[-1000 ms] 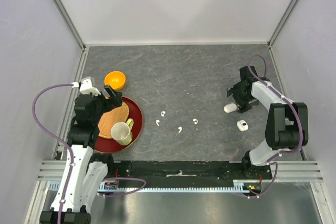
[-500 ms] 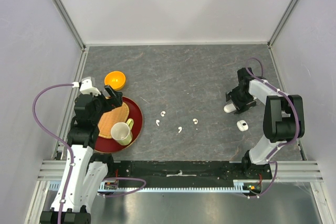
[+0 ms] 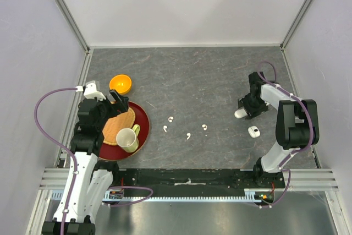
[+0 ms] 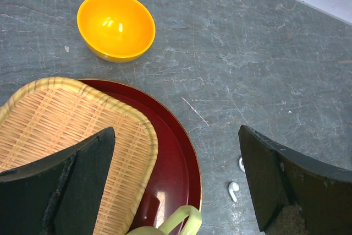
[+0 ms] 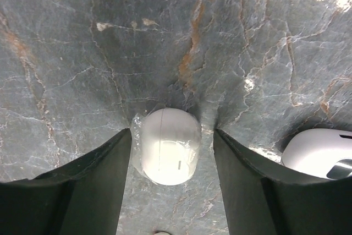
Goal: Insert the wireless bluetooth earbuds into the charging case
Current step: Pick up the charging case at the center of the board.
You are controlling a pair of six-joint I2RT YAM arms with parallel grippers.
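**No earbud seated yet: the work is at the case**

The four earbuds lie loose on the grey surface (image 3: 209,75) near its middle, in a scattered row: one (image 3: 171,119), another (image 3: 165,128), a third (image 3: 188,136) and a fourth (image 3: 204,127). All are well apart from both cases, so none is in place.

At the right side, the right fingers (image 5: 82,191) stand apart on either side of a white charging case (image 5: 168,152), which lies flat with its lid apparently shut. One finger is very close to its side and a narrow gap shows at the other, so the case is flanked but not visibly pinched. A second case (image 3: 253,131) lies just beside, nearer the arm's base.

The left fingers (image 4: 286,185) are spread wide and hold nothing, hovering over the red tray (image 3: 144,127) with its woven mat (image 4: 55,125) and mug (image 3: 127,139), beside an orange bowl (image 3: 120,84).

By my judgement the task is barely begun: a case must be gripped and opened, then each earbud fetched and seated.
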